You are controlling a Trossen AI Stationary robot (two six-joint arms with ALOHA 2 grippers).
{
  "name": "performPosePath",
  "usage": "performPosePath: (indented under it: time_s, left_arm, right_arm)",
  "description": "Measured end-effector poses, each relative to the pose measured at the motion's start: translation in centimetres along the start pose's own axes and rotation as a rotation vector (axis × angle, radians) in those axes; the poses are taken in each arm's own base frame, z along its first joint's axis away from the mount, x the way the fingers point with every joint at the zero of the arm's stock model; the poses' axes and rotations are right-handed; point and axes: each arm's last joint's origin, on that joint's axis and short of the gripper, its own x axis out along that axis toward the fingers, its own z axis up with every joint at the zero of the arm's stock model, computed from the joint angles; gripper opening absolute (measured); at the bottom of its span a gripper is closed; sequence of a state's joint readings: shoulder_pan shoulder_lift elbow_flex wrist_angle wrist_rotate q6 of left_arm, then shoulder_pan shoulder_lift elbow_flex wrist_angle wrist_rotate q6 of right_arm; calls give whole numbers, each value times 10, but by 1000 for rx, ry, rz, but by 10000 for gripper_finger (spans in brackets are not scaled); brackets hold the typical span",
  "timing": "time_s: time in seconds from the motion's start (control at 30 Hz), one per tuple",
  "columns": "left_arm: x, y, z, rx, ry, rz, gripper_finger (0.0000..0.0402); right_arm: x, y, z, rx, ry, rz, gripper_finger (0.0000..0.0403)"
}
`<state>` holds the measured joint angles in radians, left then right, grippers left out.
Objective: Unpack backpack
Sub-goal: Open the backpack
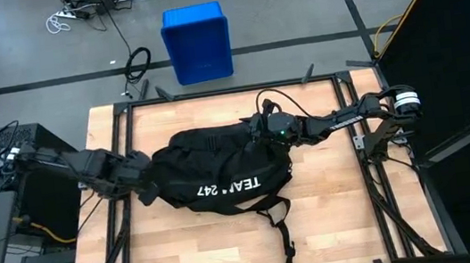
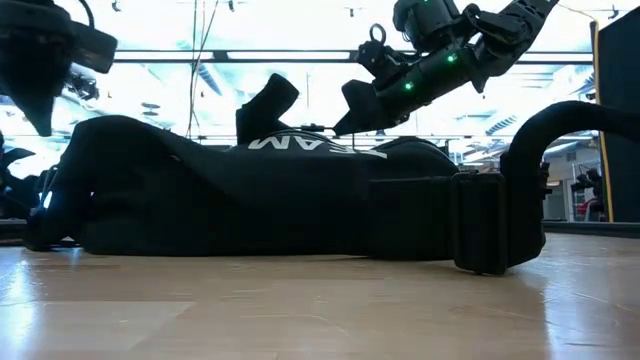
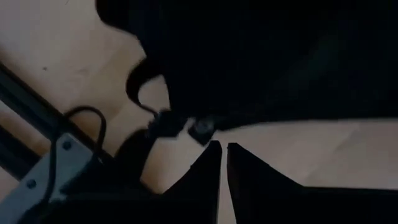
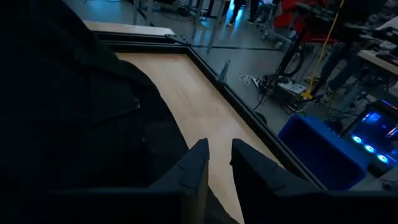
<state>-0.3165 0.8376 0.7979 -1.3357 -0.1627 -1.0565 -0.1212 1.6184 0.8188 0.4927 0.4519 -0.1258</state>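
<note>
Backpack (image 1: 213,174) lies flat on table (image 1: 335,218), contents hidden.

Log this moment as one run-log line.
backpack: flat on table, closed | left claw: shut, at its left end | right claw: nearly shut, empty, over its top

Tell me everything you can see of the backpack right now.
The backpack is large, black and of soft fabric, lying flat on its side across the middle of the wooden table. White "TEAM 247" lettering faces up, and a strap with a buckle trails loose over the wood toward the near edge. I cannot tell whether its zip is open. The left hand sits shut at one end, beside a dangling pull. The right hand hovers over the other end; no grip shows.
</note>
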Motion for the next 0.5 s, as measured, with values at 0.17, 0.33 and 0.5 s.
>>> performPosePath:
  time_s: [0.17, 0.33, 0.5]
  left_arm:
    - [18, -1, -6, -16, 27, 25, 44]
    - [28, -11, -7, -36, 17, 46, 107]
    - [37, -20, -7, -57, 46, 86, 167]
  right_arm:
    - [0, 0, 0, -6, -3, -1, 50]
    - [0, 0, 1, -6, -5, -2, 46]
    - [0, 0, 1, -5, -6, -2, 49]
